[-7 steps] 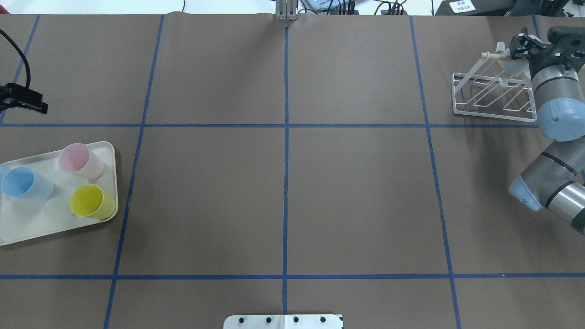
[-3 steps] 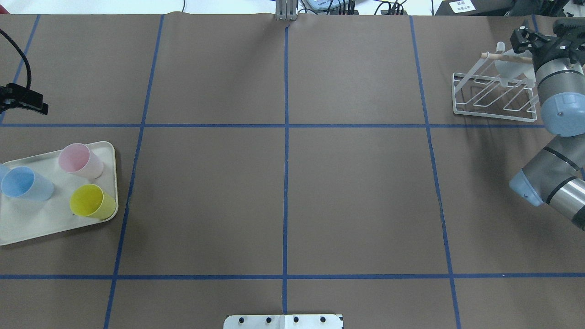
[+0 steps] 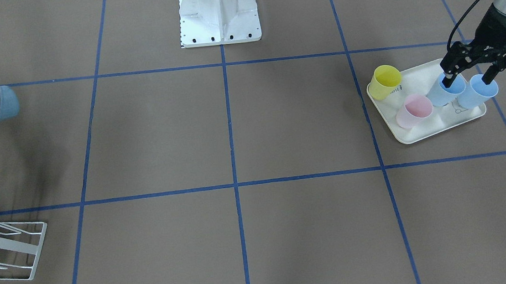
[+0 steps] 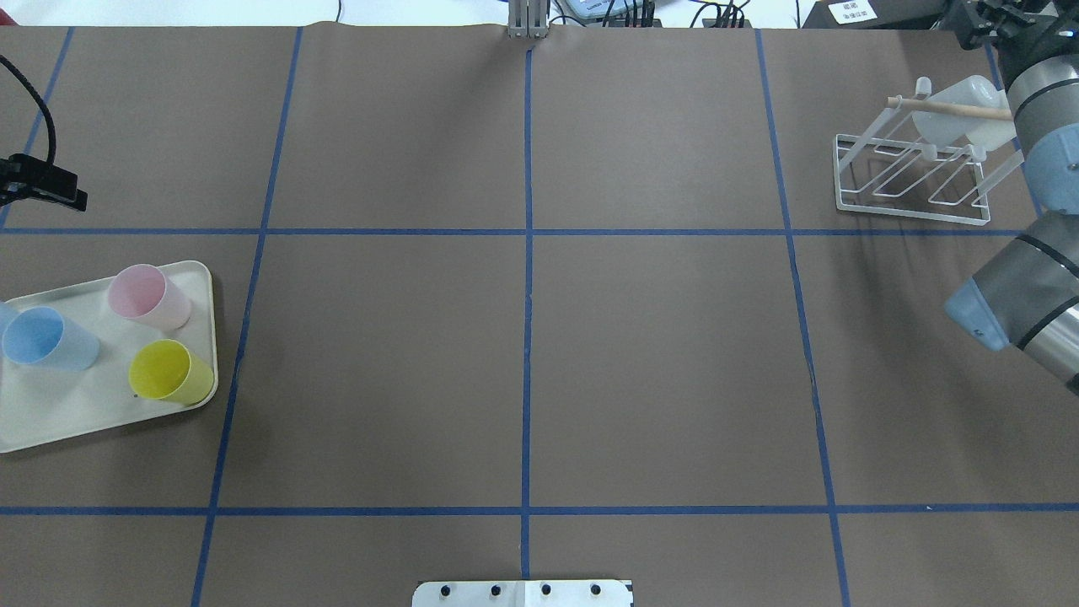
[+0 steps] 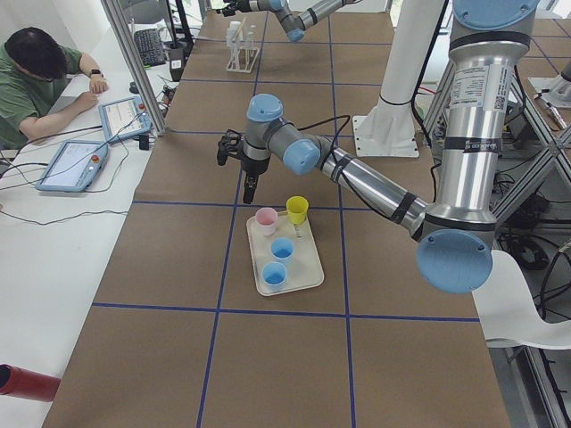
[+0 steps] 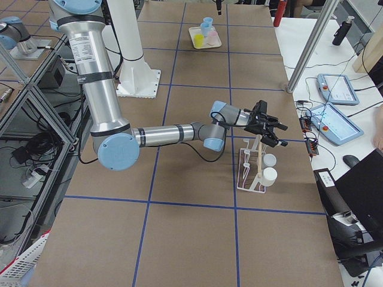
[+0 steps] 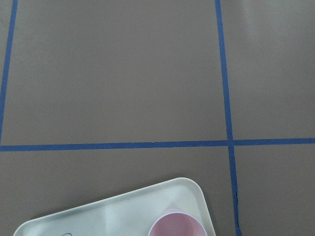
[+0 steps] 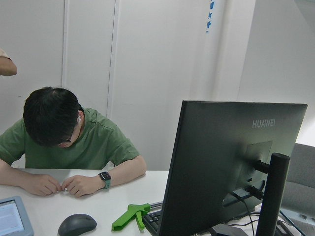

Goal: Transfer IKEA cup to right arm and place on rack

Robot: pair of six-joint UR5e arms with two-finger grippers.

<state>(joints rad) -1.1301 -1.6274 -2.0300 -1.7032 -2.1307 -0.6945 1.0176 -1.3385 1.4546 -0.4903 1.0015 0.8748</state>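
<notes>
Table (image 4: 657, 362), brown cover, blue tape grid: cream tray (image 4: 50, 413), white wire rack (image 4: 910, 181), white base plate (image 3: 218, 12).

A person in a green short-sleeved shirt (image 8: 64, 142) is seen bent over a white desk (image 8: 106, 209), hands brought together on its top; a dark watch (image 8: 105, 179) is worn on one wrist; a dark grey rounded computer mouse (image 8: 77, 224) and a bright green plastic pistol-shaped object (image 8: 130, 216) are laid on the desk nearer the camera; the back of a black flat monitor (image 8: 231, 162) lettered HUAWEI is shown at the right, with the edge of a black keyboard (image 8: 155, 222) beneath it; a grey-framed tablet (image 8: 12, 216) is cut off at the lower left; a grey upholstered chair (image 8: 300, 182) is seen at the right edge; plain white wall panels (image 8: 147, 64) are seen behind.
</notes>
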